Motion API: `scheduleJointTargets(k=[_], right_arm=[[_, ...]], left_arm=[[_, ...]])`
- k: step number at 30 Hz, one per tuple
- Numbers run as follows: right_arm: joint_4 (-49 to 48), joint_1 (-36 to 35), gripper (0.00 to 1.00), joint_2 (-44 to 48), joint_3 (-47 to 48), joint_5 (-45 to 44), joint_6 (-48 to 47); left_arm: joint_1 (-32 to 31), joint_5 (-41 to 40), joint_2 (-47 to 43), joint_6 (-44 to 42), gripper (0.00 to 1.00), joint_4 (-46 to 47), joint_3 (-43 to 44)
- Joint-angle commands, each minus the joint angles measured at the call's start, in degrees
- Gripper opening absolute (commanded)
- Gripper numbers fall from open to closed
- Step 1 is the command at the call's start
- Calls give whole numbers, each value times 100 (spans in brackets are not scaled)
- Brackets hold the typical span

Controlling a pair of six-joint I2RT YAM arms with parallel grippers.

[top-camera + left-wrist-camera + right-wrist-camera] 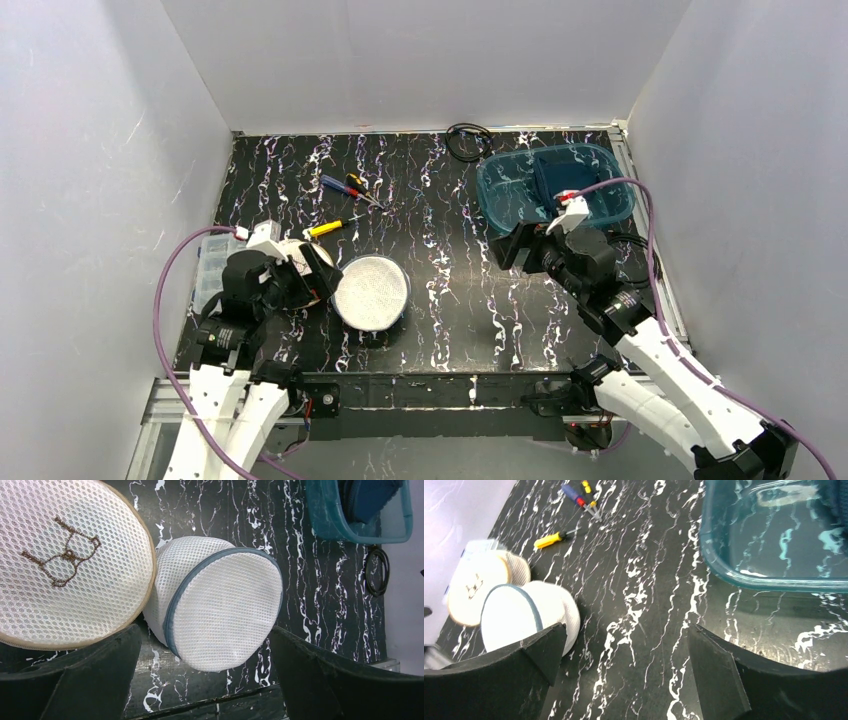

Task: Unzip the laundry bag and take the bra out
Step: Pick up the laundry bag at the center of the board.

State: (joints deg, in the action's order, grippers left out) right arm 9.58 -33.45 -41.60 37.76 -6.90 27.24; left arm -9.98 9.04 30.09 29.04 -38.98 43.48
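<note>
Laundry bag (371,291), white mesh with grey-blue trim, is seen standing on its flat base at the front-left of the table (450,250) against a cream mesh bag (65,565), with left gripper (204,630) and right gripper (626,627) both spread wide and empty.

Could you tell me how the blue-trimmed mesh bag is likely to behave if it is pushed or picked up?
The blue-trimmed mesh bag is thin netting, so it probably dents when squeezed rather than resisting. It looks light for its size, so it would likely slide on the smooth table when nudged. Standing on its flat base, it is unlikely to roll.
</note>
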Motion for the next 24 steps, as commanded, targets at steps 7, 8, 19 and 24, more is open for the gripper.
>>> scheduleJointTargets(k=[7,8,19,24], right_arm=[[-316,-1003,96,-1251,967,854,-420],[-288,-1281,96,-1413,1080,630,-446],[-2010,-2159,88,-2704,704,652,859],[-2591,-2157,82,-3344,650,974,1226]], left_arm=[[-13,569,-295,-30,98,300,-116],[-9,573,-352,-29,98,316,-127],[-10,892,-466,-10,97,563,-289],[-13,1243,-328,-5,93,742,-382]])
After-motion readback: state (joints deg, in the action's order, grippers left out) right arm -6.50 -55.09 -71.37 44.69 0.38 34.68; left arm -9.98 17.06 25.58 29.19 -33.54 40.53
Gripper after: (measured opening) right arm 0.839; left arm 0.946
